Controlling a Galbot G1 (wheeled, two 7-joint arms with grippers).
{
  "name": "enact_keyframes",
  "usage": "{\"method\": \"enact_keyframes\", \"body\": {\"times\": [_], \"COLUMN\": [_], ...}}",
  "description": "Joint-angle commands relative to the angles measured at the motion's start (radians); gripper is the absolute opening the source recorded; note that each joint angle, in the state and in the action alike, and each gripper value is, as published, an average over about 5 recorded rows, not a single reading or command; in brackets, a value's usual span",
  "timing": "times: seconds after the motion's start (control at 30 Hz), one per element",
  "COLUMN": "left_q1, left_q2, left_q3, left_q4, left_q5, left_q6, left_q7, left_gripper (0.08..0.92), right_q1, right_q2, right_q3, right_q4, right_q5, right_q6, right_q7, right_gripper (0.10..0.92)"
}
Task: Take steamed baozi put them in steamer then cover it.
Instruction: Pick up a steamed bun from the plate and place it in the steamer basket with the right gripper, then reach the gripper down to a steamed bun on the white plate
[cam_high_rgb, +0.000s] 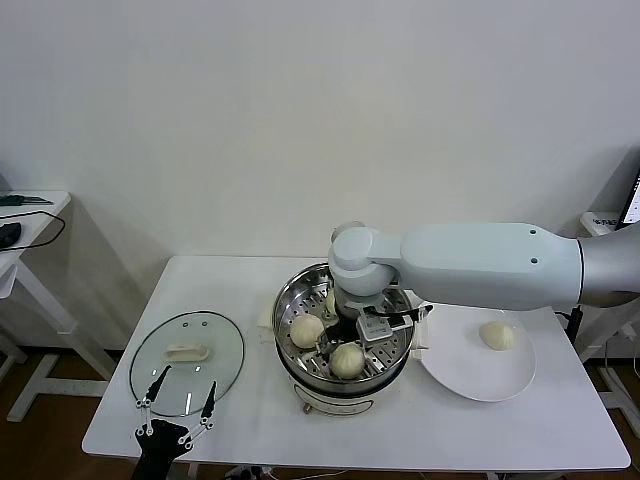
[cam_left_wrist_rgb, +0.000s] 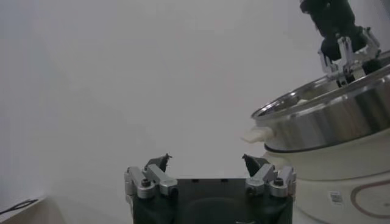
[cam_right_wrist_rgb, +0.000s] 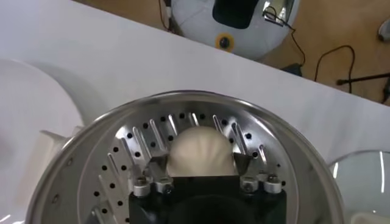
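1. The left gripper (cam_high_rgb: 180, 403) hovers open and empty beside the cover (cam_high_rgb: 187, 361).
2. The right gripper (cam_right_wrist_rgb: 204, 163), jaws spread, straddles a baozi (cam_right_wrist_rgb: 200, 152) in the steamer (cam_high_rgb: 290, 300) without clamping it.
3. One bun (cam_high_rgb: 497, 336) lies on the plate (cam_high_rgb: 455, 375).

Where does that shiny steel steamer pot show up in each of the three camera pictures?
Head view: steamer at table centre, under the right arm, buns inside.
Left wrist view: its steel wall beyond the open left tool.
Right wrist view: its holed tray fills the lower middle of the picture.
Shared landmark: the right tool above the steamer, jaws either side of a bun.
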Motion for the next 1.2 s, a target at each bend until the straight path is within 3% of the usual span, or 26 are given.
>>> {"method": "enact_keyframes", "body": {"times": [0.03,0.3,0.47,0.63,0.8,1.2], "left_q1": [-0.001,-0.005,-0.007,-0.009,-0.005,0.008], "left_q2": [0.000,0.002,0.005,0.008,0.009,0.004], "left_q3": [0.002,0.014,0.021,0.021,0.018,0.010], "left_q4": [0.002,0.003,0.001,0.000,-0.002,0.001], "left_q5": [0.000,0.004,0.006,0.006,0.006,0.007], "left_q6": [0.000,0.002,0.004,0.004,0.005,0.005], "left_q7": [0.000,0.001,0.001,0.001,0.002,0.001], "left_gripper": [0.823,0.823,0.823,0.823,0.823,0.823], "right_q1": [0.014,0.037,0.065,0.014,-0.119,-0.398], "right_q2": [-0.058,-0.278,-0.374,-0.444,-0.482,-0.430], "right_q3": [0.063,0.186,0.205,0.171,0.176,0.284], "right_q4": [0.000,-0.215,-0.409,-0.556,-0.674,-0.823], "right_q5": [0.046,0.473,0.589,0.559,0.462,0.314], "right_q6": [-0.042,-0.345,-0.531,-0.608,-0.584,-0.559], "right_q7": [-0.024,-0.034,-0.100,-0.127,-0.095,-0.005], "right_gripper": [0.822,0.823,0.823,0.823,0.823,0.823]}}
